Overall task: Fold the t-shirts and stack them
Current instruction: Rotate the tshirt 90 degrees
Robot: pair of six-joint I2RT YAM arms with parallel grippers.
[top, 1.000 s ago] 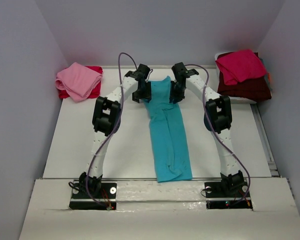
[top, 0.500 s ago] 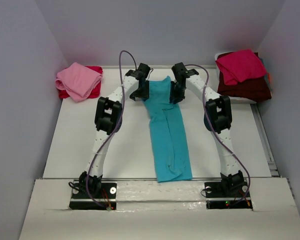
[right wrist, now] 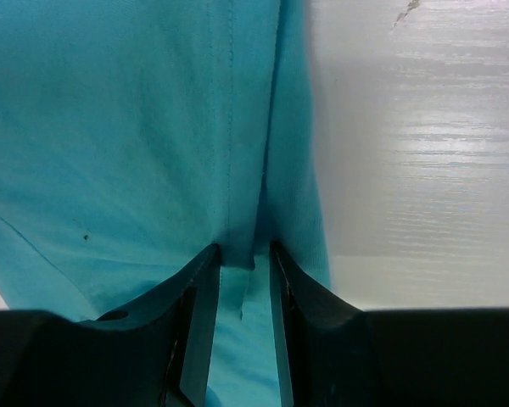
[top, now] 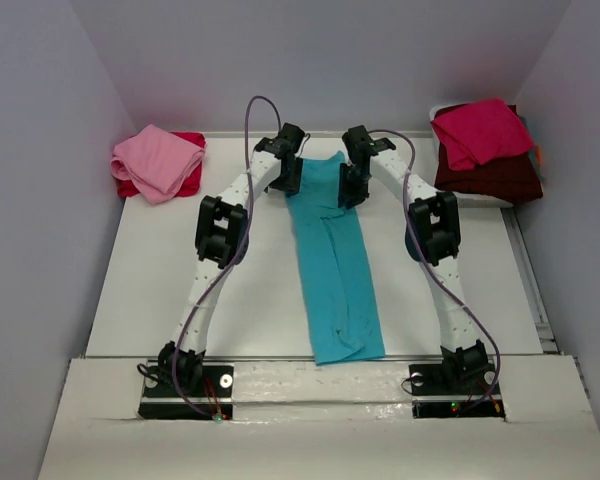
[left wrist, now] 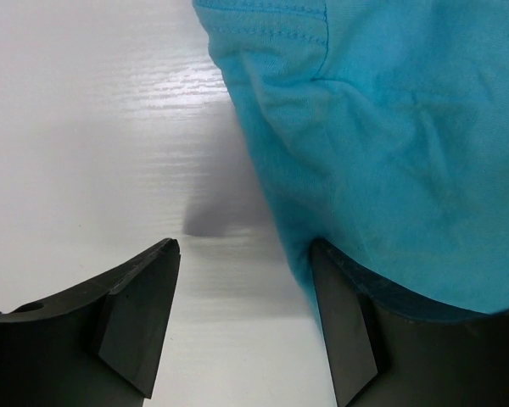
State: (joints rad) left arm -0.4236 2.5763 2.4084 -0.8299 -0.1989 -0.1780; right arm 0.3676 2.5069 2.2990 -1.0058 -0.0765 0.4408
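Note:
The turquoise t-shirt (top: 335, 270) lies as a long narrow strip down the middle of the table, reaching from the far end to the front edge. My left gripper (top: 288, 175) stands at its far left corner. In the left wrist view this gripper (left wrist: 242, 254) is open over bare table, with the shirt (left wrist: 390, 127) draped on the outside of its right finger (left wrist: 343, 331). My right gripper (top: 350, 185) is at the far right edge. There its jaws (right wrist: 244, 254) stand narrowly apart with a fold of the shirt (right wrist: 110, 127) caught between them.
A pink shirt (top: 158, 160) lies on a red one (top: 192, 140) at the far left. At the far right a crimson shirt (top: 480, 132) rests on a dark maroon one (top: 495, 178). Grey walls close in three sides of the table.
The left gripper's jaws have widened and let the turquoise cloth slip out from between them. The left arm has shifted slightly right and farther back. The right arm holds its place.

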